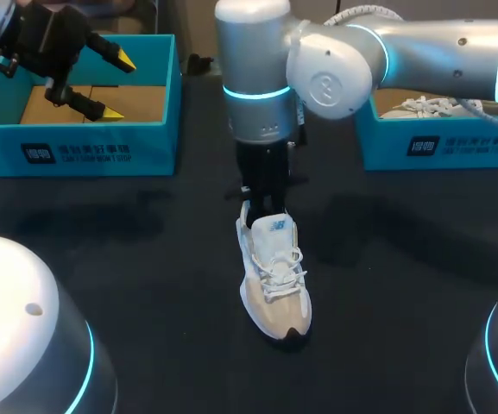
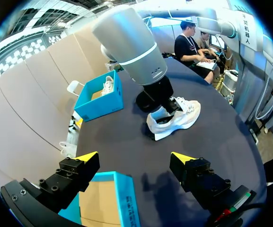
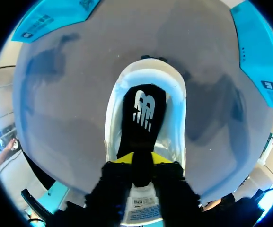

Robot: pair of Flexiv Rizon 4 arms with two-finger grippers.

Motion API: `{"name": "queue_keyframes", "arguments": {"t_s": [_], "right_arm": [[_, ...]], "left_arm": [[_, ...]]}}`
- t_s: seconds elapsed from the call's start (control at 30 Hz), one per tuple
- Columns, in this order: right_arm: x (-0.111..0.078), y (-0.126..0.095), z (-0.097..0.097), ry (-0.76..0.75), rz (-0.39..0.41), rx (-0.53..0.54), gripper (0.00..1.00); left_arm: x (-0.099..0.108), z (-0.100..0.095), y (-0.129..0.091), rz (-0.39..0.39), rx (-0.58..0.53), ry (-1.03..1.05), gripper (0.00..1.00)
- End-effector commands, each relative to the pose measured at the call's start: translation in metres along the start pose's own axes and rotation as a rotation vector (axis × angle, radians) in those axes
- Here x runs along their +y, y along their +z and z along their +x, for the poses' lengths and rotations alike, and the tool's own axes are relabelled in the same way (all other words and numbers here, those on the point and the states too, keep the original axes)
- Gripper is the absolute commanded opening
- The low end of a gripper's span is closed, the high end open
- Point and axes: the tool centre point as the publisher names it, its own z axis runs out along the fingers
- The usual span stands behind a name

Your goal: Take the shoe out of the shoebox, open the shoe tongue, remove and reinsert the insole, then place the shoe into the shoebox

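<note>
Dark table (image 1: 145,285), white shoe (image 1: 274,276) mid-table, teal shoebox (image 1: 85,151) left (open), second shoebox (image 1: 456,147) right.

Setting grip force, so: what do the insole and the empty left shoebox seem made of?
The thin black insole, pinched by the right tool inside the white lace-up sneaker: probably foam under matte fabric, no shine. The open teal shoebox: printed cardboard, slightly glossy outside; bare brown board shows inside.
</note>
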Motion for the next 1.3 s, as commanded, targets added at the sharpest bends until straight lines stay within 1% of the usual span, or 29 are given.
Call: {"name": "queue_keyframes", "arguments": {"t_s": [0.03, 0.3, 0.67, 1.03, 1.3], "right_arm": [[-0.005, 0.003, 0.0, 0.006, -0.006, 0.011, 1.0], [-0.005, 0.007, 0.002, 0.001, -0.008, 0.012, 1.0], [-0.002, 0.014, -0.001, -0.008, -0.004, 0.021, 1.0], [-0.012, -0.006, 0.0, 0.021, -0.049, -0.009, 1.0], [-0.013, -0.024, -0.006, 0.037, -0.077, -0.041, 1.0]], "left_arm": [[0.0, 0.0, 0.0, -0.004, 0.001, 0.0, 1.0], [0.0, 0.0, 0.0, -0.004, 0.001, 0.0, 1.0], [0.0, 0.0, 0.0, -0.004, 0.001, 0.0, 1.0], [0.0, 0.0, 0.0, -0.004, 0.001, 0.0, 1.0], [0.0, 0.0, 0.0, -0.004, 0.001, 0.0, 1.0]]}}
